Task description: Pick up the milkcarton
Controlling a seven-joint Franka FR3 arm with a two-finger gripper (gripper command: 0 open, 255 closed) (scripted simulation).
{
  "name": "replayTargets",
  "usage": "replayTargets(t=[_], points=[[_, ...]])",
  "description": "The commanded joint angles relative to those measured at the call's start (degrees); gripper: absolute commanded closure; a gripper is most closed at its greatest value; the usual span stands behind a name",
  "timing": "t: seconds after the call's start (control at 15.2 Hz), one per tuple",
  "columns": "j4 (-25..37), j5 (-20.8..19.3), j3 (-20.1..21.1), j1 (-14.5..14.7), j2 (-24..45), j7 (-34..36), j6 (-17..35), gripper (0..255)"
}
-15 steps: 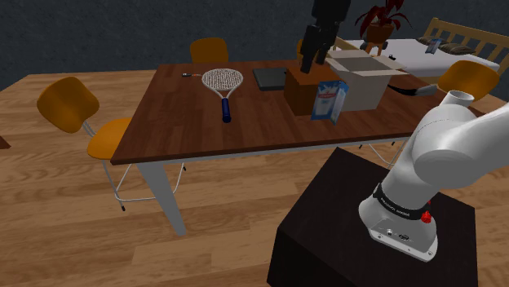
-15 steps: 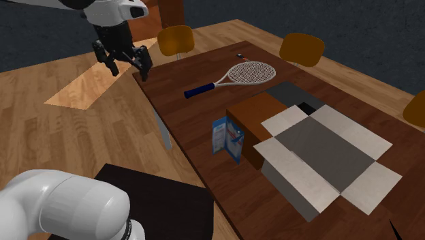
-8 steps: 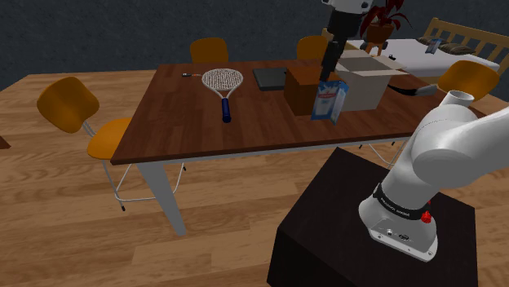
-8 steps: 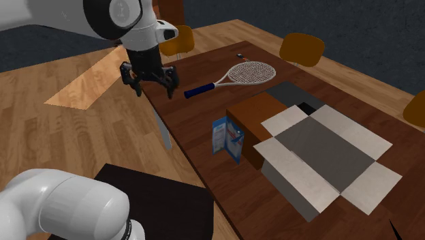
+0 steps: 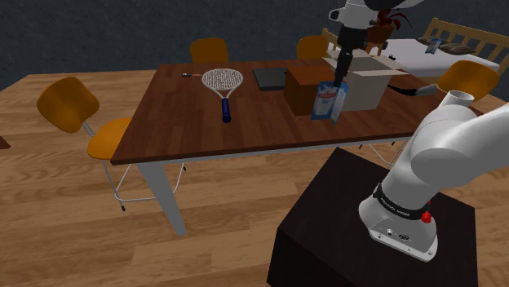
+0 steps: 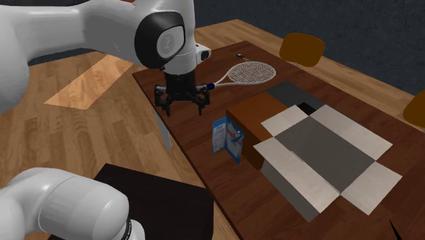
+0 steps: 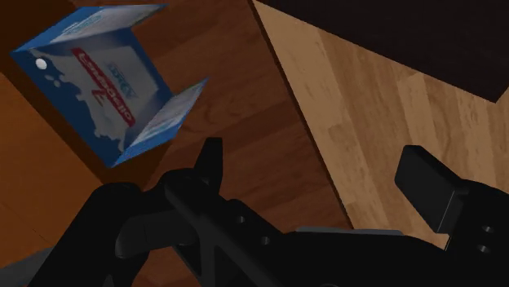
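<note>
Roughly mid-approach, by my reading. Gripper (image 6: 182,108) hung over the table (image 6: 178,136), left of centre in the second exterior view. Its fingers pointed down and were spread wide with nothing between them, likely kept open to drop around the carton.

Carton (image 6: 227,138) stood upright at that frame's centre, near the table's edge, with its far side against a brown box (image 6: 257,110). That box probably blocks one face, so a grip must take the free sides.

Shoulder view: carton (image 5: 329,102) at upper right, gripper (image 5: 341,73) directly above it in the frame.

Wrist view: carton (image 7: 106,90) lay beyond and outside one finger (image 7: 210,159), not between the pair, so not lined up yet.

Carton was blue with a pale panel, red lettering, a white dot near one corner and folded flaps on top.
</note>
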Motion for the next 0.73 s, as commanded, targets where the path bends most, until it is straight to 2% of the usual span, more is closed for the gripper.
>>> replayTargets(t=[0.0, 0.33, 0.66], points=[[0.3, -2.1, -3.2, -0.2, 2.1, -4.8, 1.9, 0], [2.7, -5.6, -11.1, 0.3, 8.9, -16.1, 6.8, 0], [7.2, -6.2, -19.4, 2.7, 18.1, -28.1, 12.2, 0]])
